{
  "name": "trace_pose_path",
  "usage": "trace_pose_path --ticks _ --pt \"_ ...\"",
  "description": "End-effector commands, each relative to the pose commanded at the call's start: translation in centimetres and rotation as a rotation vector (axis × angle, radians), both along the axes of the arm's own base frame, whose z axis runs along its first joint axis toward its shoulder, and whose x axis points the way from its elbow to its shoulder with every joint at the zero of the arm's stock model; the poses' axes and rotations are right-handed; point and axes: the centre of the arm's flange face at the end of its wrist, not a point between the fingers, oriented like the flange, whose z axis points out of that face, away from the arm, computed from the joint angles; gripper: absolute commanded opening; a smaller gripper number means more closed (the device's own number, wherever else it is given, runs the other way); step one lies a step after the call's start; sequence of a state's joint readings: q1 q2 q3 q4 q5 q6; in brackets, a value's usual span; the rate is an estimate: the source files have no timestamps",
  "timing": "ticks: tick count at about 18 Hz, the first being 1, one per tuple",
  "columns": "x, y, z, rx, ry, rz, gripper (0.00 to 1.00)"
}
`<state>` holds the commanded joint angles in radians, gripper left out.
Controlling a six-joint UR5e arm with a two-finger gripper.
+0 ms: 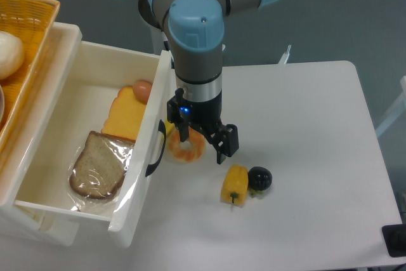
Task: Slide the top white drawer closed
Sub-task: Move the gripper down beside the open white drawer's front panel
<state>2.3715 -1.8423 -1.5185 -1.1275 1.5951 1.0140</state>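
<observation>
Desk (304, 157): white top, filling the right half of view.

Top drawer (136, 176): standing pulled well out at the desk's left edge, front panel facing right, black handle (154, 150) curving off the front. Inside are lying a wrapped bread slice (98, 166), a yellow slice (125, 115) and a pinkish round item (143, 89) near the back. A wicker basket (25, 61) is sitting at the upper left, above the cabinet.

Arm (198, 49): reaching down from the top edge, wrist hanging just right of the drawer front.

Claw (204, 141): fingers spread, holding nothing, hovering over an orange ring-shaped item (185, 146) that is lying just beside the handle.

Small items: a yellow pepper (234, 184) and a dark round fruit (259, 178), touching, near desk centre.

Risks, as I judge them: the claw is not yet bearing on the front panel. If it comes in low, it may drag the orange item against the drawer, jamming it there. Pushing off-centre near the handle could skew the drawer so it binds. A finger may also snag the handle.
</observation>
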Motion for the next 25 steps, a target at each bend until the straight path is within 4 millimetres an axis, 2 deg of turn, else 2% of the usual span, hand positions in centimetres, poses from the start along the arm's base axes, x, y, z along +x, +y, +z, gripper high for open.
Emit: trace_pose_path --ticks 4,11,18,25 --pt "-0.4 0.0 -1.0 0.006 -0.005 0.194 1.0" --pt "-0.1 0.2 -2.8 0.015 -0.036 0.381 1.0" --pt "0.0 0.7 -4.5 -0.003 -0.053 0.424 1.0" --pt "-1.8 2.6 -9.8 -0.049 -0.121 0.424 1.0"
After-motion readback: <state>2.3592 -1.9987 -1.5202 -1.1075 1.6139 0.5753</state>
